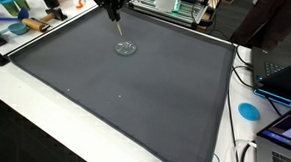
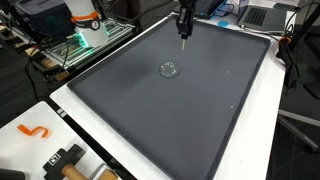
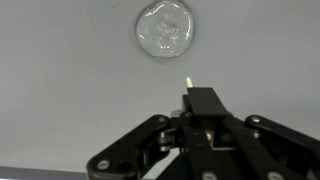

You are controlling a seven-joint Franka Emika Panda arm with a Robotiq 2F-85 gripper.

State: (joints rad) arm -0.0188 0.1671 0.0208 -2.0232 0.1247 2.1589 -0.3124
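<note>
fingers of the gripper point(image 3: 203, 98) are drawn together, pinching a thin stick point(image 3: 187, 82); in the wrist view only its pale tip pokes out past the black pads. in both exterior views the stick point(image 1: 116, 26) hangs below the gripper point(image 2: 185, 18) with its free end pointing down at the surface, slightly slanted. held that way, the tip leads and the bulky fingers stay up off the surface.

the thing nearest the tip is a clear round disc point(image 3: 165, 27), lying flat on a dark grey mat point(image 1: 134, 100). it could be a small glass dish, a lid or a blob of liquid; the pictures are too small to tell. it sits in the far half of the mat, just beside the stick's tip but apart from it, with a strip of bare mat between them in the wrist view. an exterior view shows the disc point(image 2: 171, 69) nearer than the gripper.

the mat covers most of the white tabletop point(image 1: 29, 110), so the clear disc shows up against its dark ground. other items sit off the mat along the edges: an orange hook shape point(image 2: 35, 131) at the near left corner, and a blue round object point(image 1: 248, 110) on the right strip beside cables.
</note>
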